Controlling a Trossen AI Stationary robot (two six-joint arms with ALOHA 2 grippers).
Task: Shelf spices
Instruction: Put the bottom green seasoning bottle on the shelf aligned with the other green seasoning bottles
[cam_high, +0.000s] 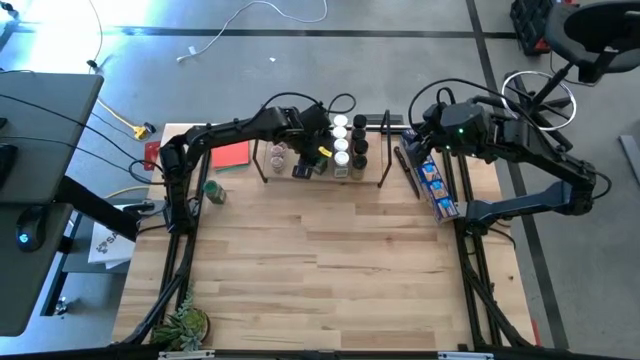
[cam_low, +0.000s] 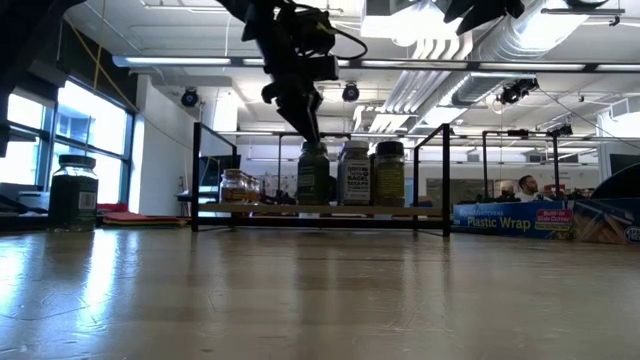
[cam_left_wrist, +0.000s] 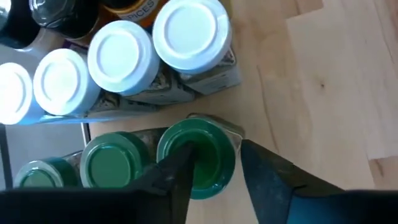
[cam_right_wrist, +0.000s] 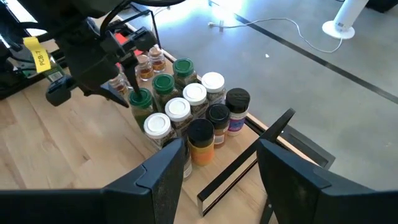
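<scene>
The shelf (cam_low: 320, 209) stands at the table's far middle, a wood board between black wire ends (cam_high: 384, 165). On it stand the spices: white-lidded jars (cam_left_wrist: 186, 31), black-lidded jars (cam_right_wrist: 217, 115), green-lidded jars (cam_left_wrist: 112, 165) and clear jars (cam_low: 238, 186). My left gripper (cam_left_wrist: 214, 180) points steeply down over the end green-lidded jar (cam_left_wrist: 205, 152), open, its gap narrower than the lid. One more jar (cam_high: 213, 190) stands on the table left of the shelf. My right gripper (cam_right_wrist: 221, 180) hangs open, high above the table's far right. My left gripper comes from above. One fingertip (cam_left_wrist: 180, 171) lies over the middle of the green lid (cam_left_wrist: 214, 140) and the other stands beside the lid's rim. Whether either touches the lid, I cannot tell. The jar stands upright on the shelf board.
A red card (cam_high: 231, 155) lies left of the shelf, a long blue packet (cam_high: 435, 185) to its right. A small plant (cam_high: 185, 322) sits at the near left corner. The wood table (cam_high: 330, 270) spreads out in front of the shelf.
</scene>
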